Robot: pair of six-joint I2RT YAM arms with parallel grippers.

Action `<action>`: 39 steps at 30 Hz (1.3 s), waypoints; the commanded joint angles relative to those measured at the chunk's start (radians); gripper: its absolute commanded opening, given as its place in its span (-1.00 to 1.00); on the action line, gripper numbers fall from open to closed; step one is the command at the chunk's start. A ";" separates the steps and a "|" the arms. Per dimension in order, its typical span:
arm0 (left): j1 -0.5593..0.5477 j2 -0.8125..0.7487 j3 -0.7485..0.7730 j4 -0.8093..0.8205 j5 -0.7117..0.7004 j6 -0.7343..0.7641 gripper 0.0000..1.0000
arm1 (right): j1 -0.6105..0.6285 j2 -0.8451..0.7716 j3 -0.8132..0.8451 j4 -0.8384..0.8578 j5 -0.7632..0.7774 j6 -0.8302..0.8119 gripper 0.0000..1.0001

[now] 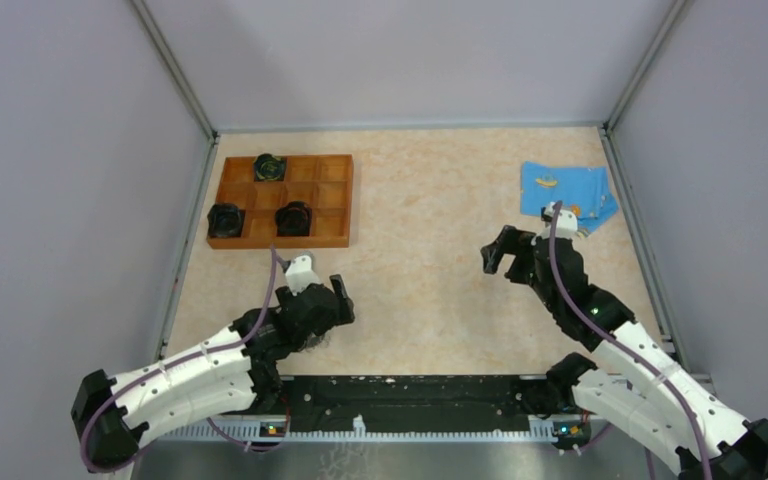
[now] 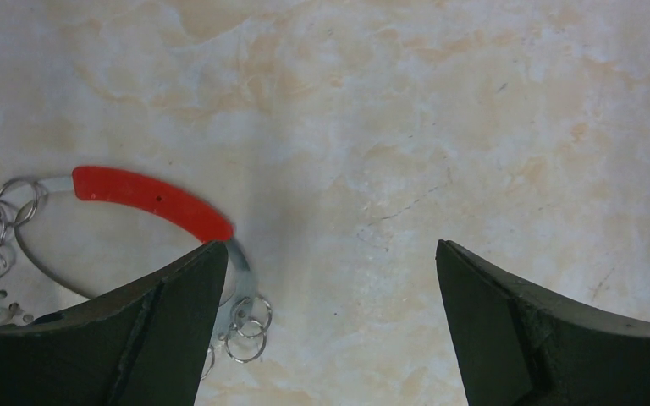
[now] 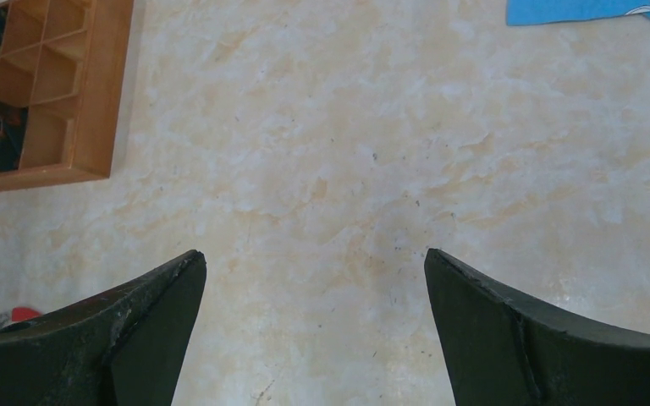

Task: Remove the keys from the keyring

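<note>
The keyring (image 2: 148,199) lies flat on the table in the left wrist view, a thin grey ring with a red section, partly hidden under my left finger (image 2: 135,338). Small silver split rings (image 2: 245,328) hang on it by that finger, and more sit at the far left (image 2: 0,228). The green-headed keys do not show clearly. My left gripper (image 2: 330,254) is open and empty, with the ring at its left finger. In the top view it (image 1: 325,300) hovers low near the table's front left. My right gripper (image 1: 495,255) is open and empty over bare table (image 3: 315,254); the ring's red section (image 3: 24,314) peeks out at that view's lower left.
A brown wooden compartment tray (image 1: 335,200) stands at the back left, holding three black round pucks (image 1: 293,217). It also shows in the right wrist view (image 3: 93,101). A blue cloth (image 1: 565,190) lies at the back right. Grey walls enclose the table.
</note>
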 commanded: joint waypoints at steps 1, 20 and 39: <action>-0.002 -0.003 -0.036 -0.078 -0.064 -0.177 0.97 | -0.007 0.012 -0.011 0.059 -0.074 -0.010 0.98; 0.066 0.066 -0.234 0.339 0.125 -0.097 0.97 | -0.008 0.004 -0.030 0.063 -0.123 -0.002 0.98; -0.253 0.609 0.080 0.670 0.297 0.038 0.97 | -0.008 -0.052 -0.059 -0.001 -0.100 0.017 0.98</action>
